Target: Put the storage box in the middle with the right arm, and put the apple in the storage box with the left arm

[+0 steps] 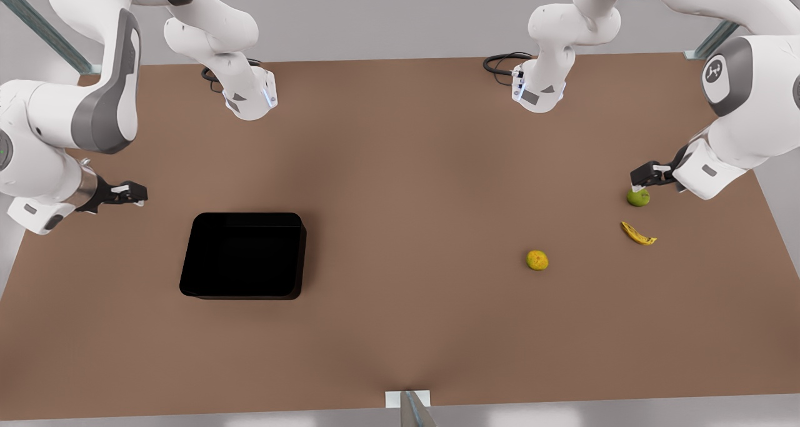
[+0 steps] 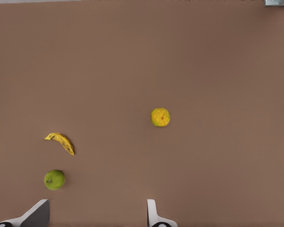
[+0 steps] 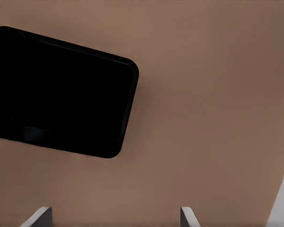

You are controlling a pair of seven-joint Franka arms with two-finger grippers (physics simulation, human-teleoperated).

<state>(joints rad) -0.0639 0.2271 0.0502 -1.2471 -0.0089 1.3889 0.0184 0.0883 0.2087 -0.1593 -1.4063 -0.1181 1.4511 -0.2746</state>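
Right now my left gripper [image 1: 639,178] hangs over the brown table [image 1: 400,327] at the front view's right, just above and beside the apple [image 1: 638,197]. In my left wrist view its 2 white fingertips [image 2: 152,213] stand wide apart with nothing between them, so that hand is open and empty. The apple [image 2: 54,179] sits on the table close to one fingertip, off to the side of the gap and not inside it. Near it lies a small yellow banana [image 1: 637,234], apart from the apple, and the yellow-orange fruit [image 1: 537,260] rests farther toward the table's middle, well apart from both. The same 2 pieces appear in my left wrist view: the banana [image 2: 61,142] just beyond the apple and the yellow-orange fruit [image 2: 160,117] out in open table.

My right gripper [image 1: 130,192] hovers at the front view's left, above the table and a little way from the storage box [image 1: 244,255], not touching it. Its white fingertips [image 3: 187,216] in my right wrist view are spread with bare table between them, so this hand is open and holds nothing as well. The storage box [image 3: 61,92] lies flat on the table, open top up, its inside too dark for me to make out. It stands left of centre in the front view, well apart from the apple and the other fruit.
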